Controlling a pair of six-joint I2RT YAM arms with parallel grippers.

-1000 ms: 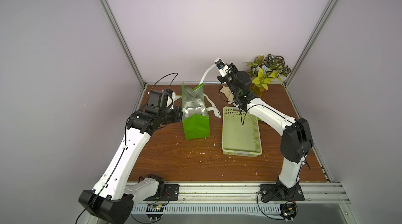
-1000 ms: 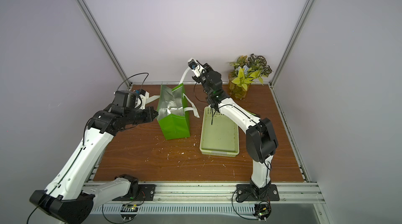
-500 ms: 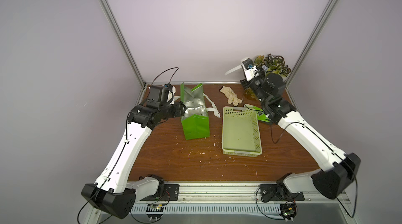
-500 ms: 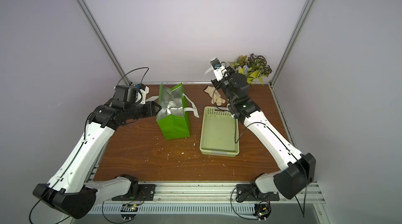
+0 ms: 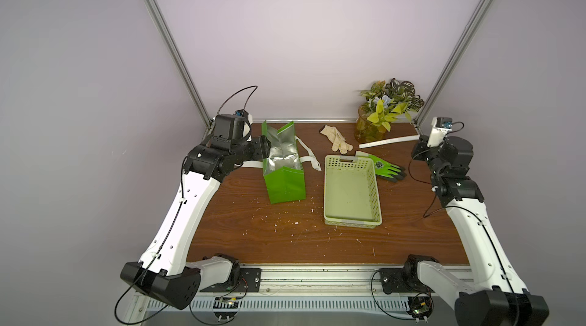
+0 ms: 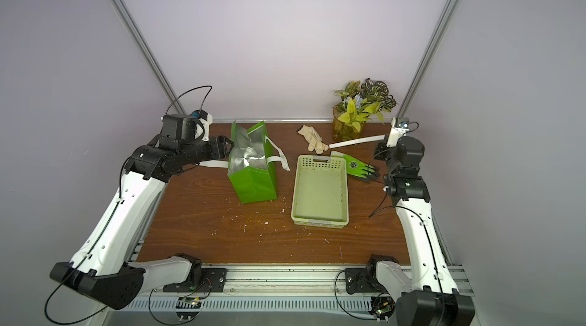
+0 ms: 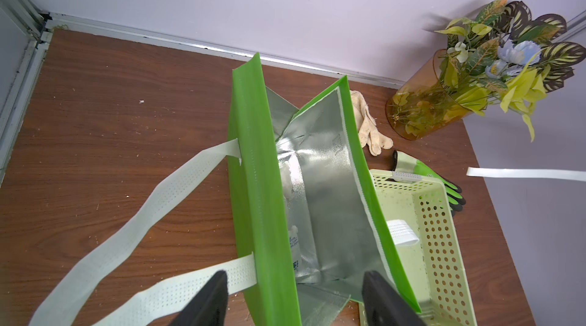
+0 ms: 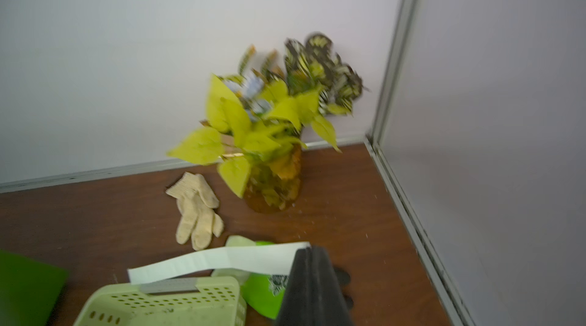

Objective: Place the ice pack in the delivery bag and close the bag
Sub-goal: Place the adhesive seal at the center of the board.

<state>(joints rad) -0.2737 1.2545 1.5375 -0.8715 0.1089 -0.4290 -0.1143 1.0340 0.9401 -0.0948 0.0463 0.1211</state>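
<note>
The delivery bag (image 5: 287, 186) stands open at the back left of the table, bright green outside and silver foil inside (image 7: 329, 188). A pale clear pouch with small print, the ice pack (image 7: 294, 246), lies inside it against one wall, mostly hidden. My left gripper (image 7: 296, 300) is open at the bag's near end, one finger outside by the white strap (image 7: 142, 223) and one over the foil. My right gripper (image 8: 312, 250) hangs at the far right (image 5: 420, 142), shut on one end of a loose white strip (image 5: 388, 141).
A pale green perforated basket (image 5: 376, 188) sits right of the bag. Behind it lie a beige glove (image 5: 336, 139) and a green-and-black glove (image 5: 388, 167). An amber vase of leaves (image 5: 367, 126) fills the back right corner. Crumbs dot the wood.
My left gripper has opened beside the bag. My right arm has swung from just right of the bag to the far right and lowered, with the white strip in its jaws.
</note>
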